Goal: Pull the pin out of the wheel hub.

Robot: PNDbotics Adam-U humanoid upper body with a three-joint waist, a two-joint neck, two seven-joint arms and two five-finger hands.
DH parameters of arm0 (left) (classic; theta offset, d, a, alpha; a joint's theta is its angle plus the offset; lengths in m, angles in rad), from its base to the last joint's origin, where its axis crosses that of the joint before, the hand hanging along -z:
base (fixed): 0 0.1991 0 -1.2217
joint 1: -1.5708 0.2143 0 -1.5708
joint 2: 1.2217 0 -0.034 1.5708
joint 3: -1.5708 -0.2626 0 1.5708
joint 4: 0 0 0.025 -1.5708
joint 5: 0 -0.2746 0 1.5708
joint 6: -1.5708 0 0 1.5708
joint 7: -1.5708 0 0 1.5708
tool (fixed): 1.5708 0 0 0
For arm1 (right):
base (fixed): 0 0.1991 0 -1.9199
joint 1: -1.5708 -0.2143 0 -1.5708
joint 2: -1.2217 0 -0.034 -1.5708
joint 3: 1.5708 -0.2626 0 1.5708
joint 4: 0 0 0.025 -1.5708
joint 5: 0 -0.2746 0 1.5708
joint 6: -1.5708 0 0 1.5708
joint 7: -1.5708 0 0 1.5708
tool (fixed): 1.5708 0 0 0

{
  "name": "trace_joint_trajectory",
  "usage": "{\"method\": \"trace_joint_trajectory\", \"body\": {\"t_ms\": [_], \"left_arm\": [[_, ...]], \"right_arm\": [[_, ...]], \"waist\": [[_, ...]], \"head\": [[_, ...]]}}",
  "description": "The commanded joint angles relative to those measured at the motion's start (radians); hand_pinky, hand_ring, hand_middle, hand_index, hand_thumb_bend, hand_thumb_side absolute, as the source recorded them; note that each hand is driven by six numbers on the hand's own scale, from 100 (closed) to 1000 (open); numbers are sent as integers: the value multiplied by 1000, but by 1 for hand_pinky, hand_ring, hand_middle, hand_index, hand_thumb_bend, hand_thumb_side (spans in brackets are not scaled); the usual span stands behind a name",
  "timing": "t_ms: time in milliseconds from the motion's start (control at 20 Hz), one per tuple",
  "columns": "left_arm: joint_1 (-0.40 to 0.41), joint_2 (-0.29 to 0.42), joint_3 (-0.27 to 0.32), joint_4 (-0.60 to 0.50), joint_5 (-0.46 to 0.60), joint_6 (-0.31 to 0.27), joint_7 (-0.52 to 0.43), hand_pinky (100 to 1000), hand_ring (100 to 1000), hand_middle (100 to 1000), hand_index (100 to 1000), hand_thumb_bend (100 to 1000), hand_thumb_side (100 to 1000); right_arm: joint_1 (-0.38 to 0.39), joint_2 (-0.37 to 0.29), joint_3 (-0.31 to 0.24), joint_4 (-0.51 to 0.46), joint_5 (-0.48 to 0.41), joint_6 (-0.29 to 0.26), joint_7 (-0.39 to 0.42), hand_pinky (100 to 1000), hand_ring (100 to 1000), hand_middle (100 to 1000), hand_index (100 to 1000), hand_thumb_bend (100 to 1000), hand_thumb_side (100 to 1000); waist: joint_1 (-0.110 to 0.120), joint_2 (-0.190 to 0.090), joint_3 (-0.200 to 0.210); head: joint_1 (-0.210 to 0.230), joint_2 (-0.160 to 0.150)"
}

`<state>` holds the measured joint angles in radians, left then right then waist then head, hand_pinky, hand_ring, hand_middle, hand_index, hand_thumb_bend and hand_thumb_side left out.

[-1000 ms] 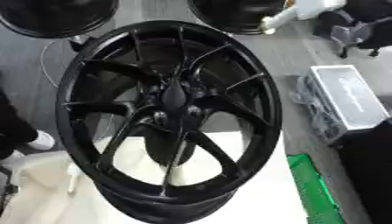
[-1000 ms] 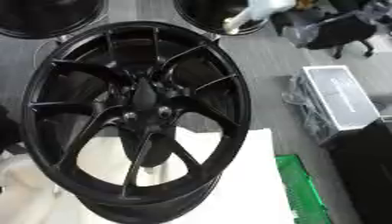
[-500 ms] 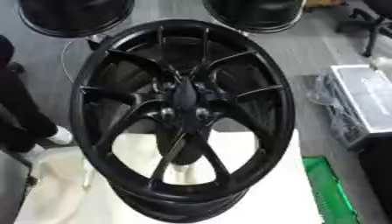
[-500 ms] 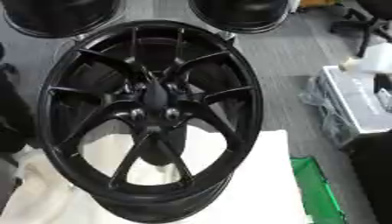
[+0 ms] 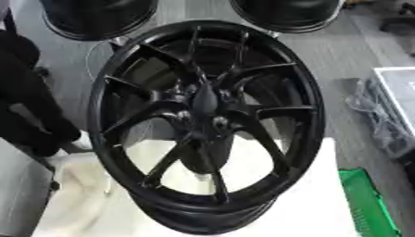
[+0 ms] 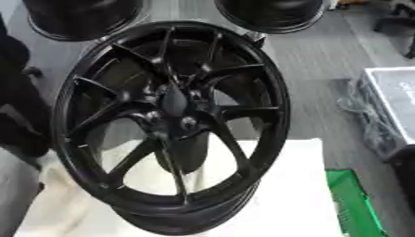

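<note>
Black wheel (image 5: 207,125) is held up on a black post above the white-covered worktop (image 5: 324,199), face up. Its near rim sits near the middle of the worktop, well short of the far edge; the far side of the rim reaches well beyond that edge, over grey floor (image 5: 340,83).

Hub (image 6: 174,118) is at the centre where the thin paired spokes meet — a small pale round spot (image 6: 189,123) shows just right of and below centre. Can't tell whether that is the pin or a bolt hole; no pin can be made out clearly.

Neither robot hand shows in either view, so their state can't be told.

Around it: two more dark wheels (image 5: 97,18) (image 5: 288,14) on the floor past the far edge. A green crate (image 5: 369,203) sits beside the worktop's right edge, a grey case (image 6: 393,102) further right on the floor. A dark-clothed person (image 5: 24,102) stands at the left edge — not touching the wheel.
</note>
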<state>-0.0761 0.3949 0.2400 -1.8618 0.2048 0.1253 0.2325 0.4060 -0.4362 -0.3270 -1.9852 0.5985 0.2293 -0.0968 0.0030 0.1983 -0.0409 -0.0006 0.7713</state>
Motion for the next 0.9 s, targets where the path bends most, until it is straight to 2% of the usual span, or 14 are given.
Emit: {"method": "trace_joint_trajectory", "body": {"t_ms": [50,300,500,600,700,750,800,850,900], "left_arm": [[-10,12,12,-17,7,-3,2,618,752,700,730,100,758],[-10,12,12,-17,7,-1,1,617,752,701,730,100,760],[-8,12,11,-17,6,1,0,617,752,701,730,100,762],[-8,12,11,-18,6,2,0,616,752,701,730,100,762],[-9,12,10,-18,6,2,0,616,752,701,730,100,762],[-9,12,9,-18,6,3,-1,616,752,701,730,100,762],[-10,12,8,-18,7,3,-2,616,752,701,730,100,762],[-13,11,6,-18,8,4,-3,616,752,701,730,100,761],[-16,11,4,-19,9,4,-5,616,752,701,730,100,761]], "right_arm": [[9,17,-23,-15,81,50,73,937,964,841,935,100,141],[15,46,-29,-15,130,62,102,938,965,843,949,100,180],[18,56,-34,-15,119,71,84,931,959,845,955,100,155],[15,56,-39,-15,104,74,58,909,936,830,952,100,117],[2,54,-47,-15,58,88,-29,848,874,780,939,100,106],[-8,53,-43,-15,5,83,-102,817,843,752,923,100,384],[-19,51,-30,-15,-72,57,-183,795,829,741,915,100,446],[-30,48,-12,-15,-167,10,-254,775,820,739,908,100,507],[-43,41,7,-15,-264,-54,-308,772,823,743,909,100,526]], "waist": [[-2,-19,-3],[-8,-23,-9],[-13,-25,-10],[-15,-26,-11],[-16,-27,-12],[-16,-28,-11],[-16,-28,-11],[-16,-29,-11],[-15,-31,-10]], "head": [[7,-1],[14,-1],[17,-1],[18,-1],[20,-1],[22,-1],[23,-1],[24,-1],[26,-1]]}}
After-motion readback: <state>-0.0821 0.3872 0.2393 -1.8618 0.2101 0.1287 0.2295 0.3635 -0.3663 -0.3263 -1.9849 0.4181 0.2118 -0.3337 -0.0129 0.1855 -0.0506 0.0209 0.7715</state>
